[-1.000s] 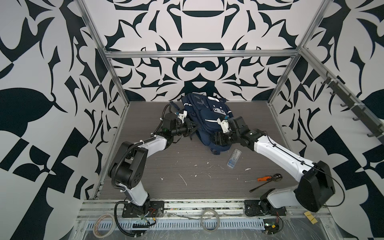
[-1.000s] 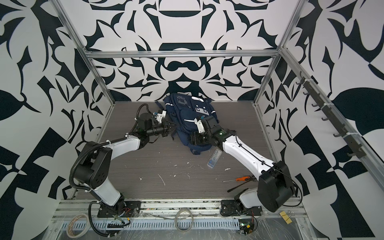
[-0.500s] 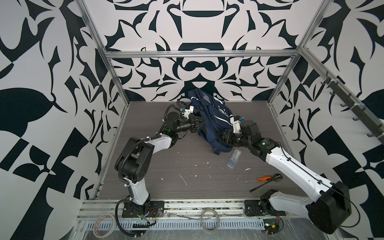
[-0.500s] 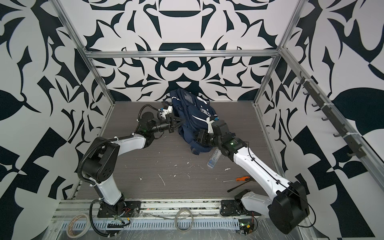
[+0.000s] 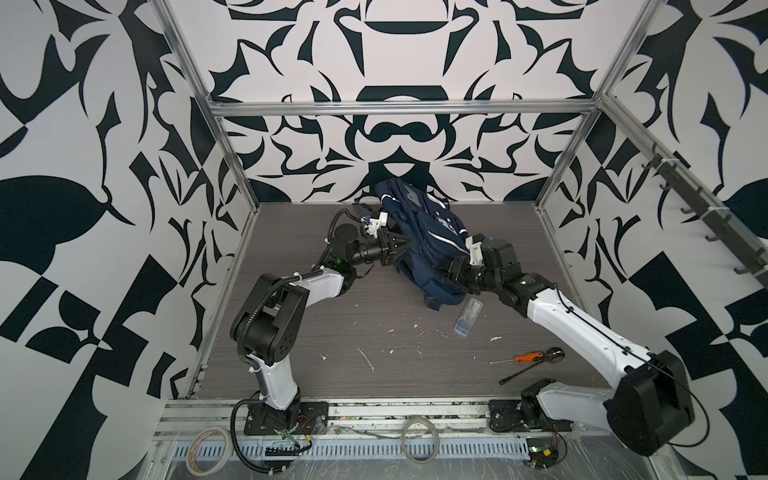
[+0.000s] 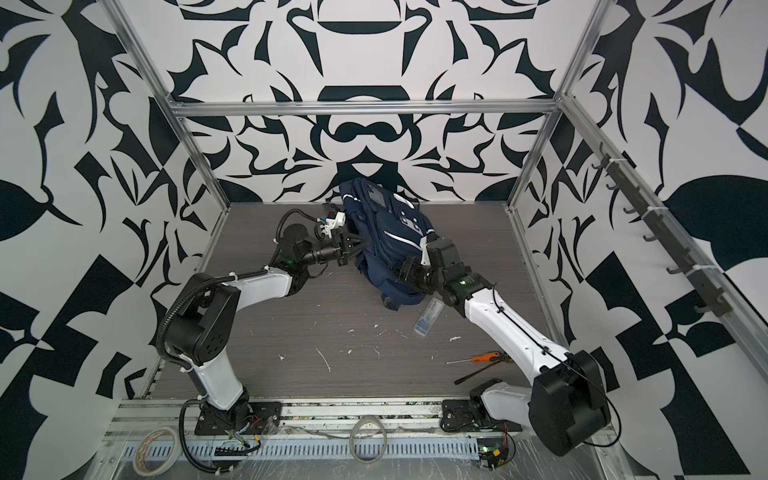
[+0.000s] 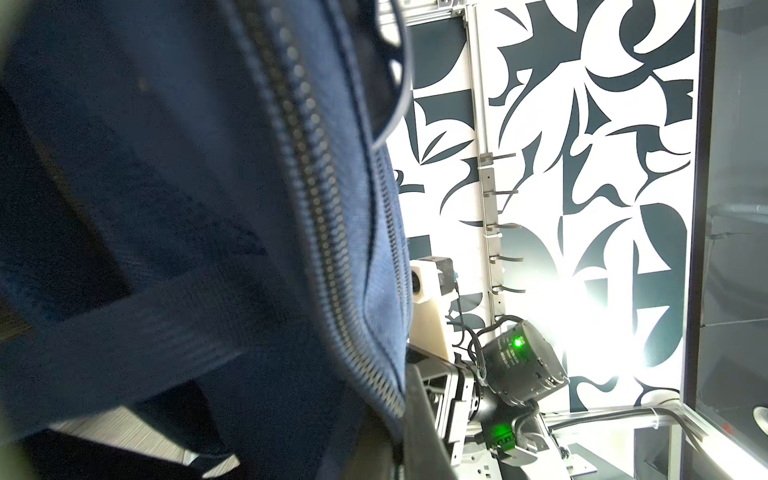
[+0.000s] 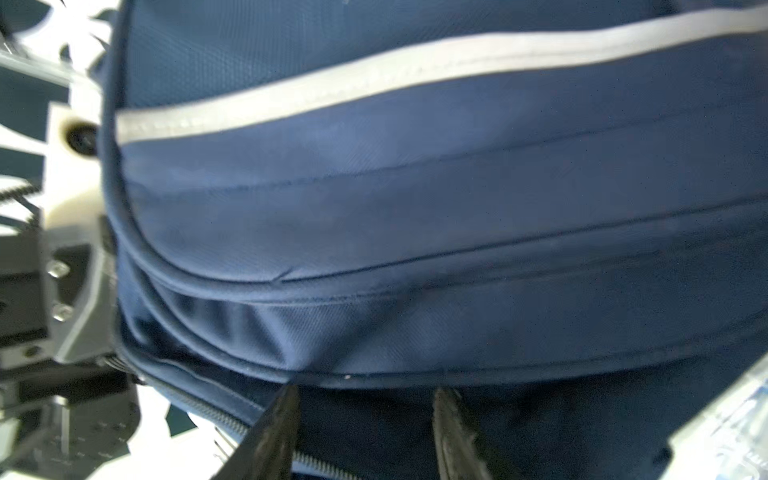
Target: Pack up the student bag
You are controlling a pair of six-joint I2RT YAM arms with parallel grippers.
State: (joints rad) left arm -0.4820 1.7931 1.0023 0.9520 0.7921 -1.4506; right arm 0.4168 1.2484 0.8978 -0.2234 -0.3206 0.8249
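Observation:
The student bag, navy blue with white stripes, stands tilted at the back middle of the floor. My left gripper is shut on its left edge. The left wrist view shows the bag's zip and strap close up, with a dark finger against the fabric. My right gripper is open at the bag's lower right side. In the right wrist view its fingers stand apart, open in front of the dark fabric under the striped front.
A clear plastic case lies just in front of the bag, beside the right arm. An orange-handled screwdriver and a black tool lie at the front right. White scraps dot the floor. A hook rail runs along the right wall.
The bag has been lifted and turned from lying broad to standing tilted and narrower. Both grippers moved to the right with it, and the right arm's elbow has swung out further.

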